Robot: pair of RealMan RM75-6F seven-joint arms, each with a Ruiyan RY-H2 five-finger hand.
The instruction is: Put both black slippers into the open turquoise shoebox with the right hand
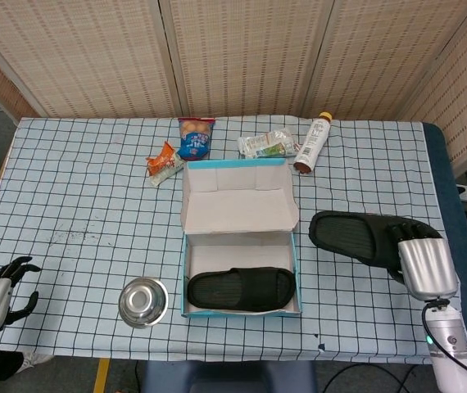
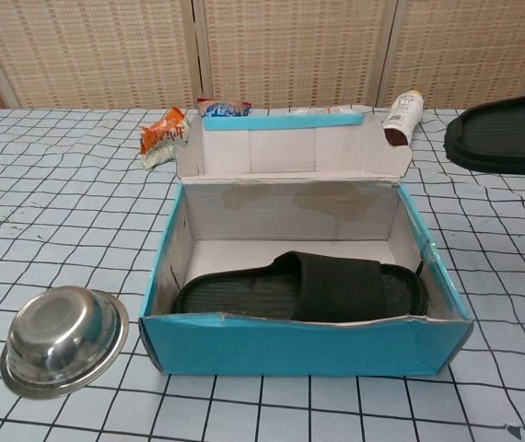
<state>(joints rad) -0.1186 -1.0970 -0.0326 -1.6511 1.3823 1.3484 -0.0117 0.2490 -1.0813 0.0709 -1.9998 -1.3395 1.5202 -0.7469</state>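
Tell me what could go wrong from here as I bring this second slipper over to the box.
The right hand holds the lifted slipper only by one end, so it could sag or slip out on the way. The shoebox already has one slipper lying across its floor, so the second may land on top or catch on the right wall. The open lid flap lies folded back behind the opening; a low approach from behind could knock it.
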